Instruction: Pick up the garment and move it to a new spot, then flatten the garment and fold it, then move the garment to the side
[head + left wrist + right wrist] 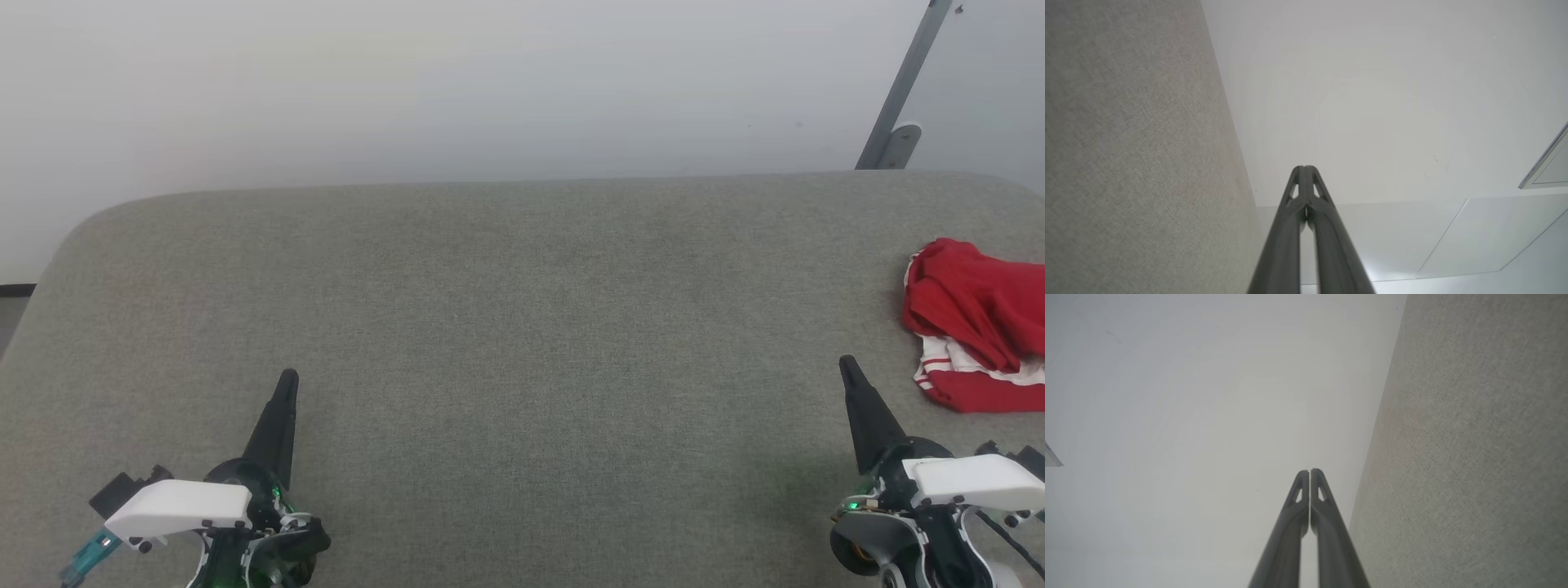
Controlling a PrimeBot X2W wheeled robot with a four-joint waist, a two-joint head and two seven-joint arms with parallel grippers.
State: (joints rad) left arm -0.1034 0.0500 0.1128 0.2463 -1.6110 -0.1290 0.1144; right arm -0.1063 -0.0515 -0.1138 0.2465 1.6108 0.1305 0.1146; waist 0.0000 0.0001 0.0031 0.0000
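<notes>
You're looking at one garment (pixel 976 322), one tabletop (pixel 522 327), two pincers, the left pincer (pixel 287 376) and the right pincer (pixel 846 361), and one grey bar (pixel 906 82).

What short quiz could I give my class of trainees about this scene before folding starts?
1. True or false: the garment lies crumpled on the grey surface.
2. Both arms' jaws are: A) wide open, B) shut and empty, C) gripping cloth.
3. Fill in: in the head view, the garment lies nearer the ____ arm's jaws.

Key: 1 true; 2 B; 3 right.
</notes>
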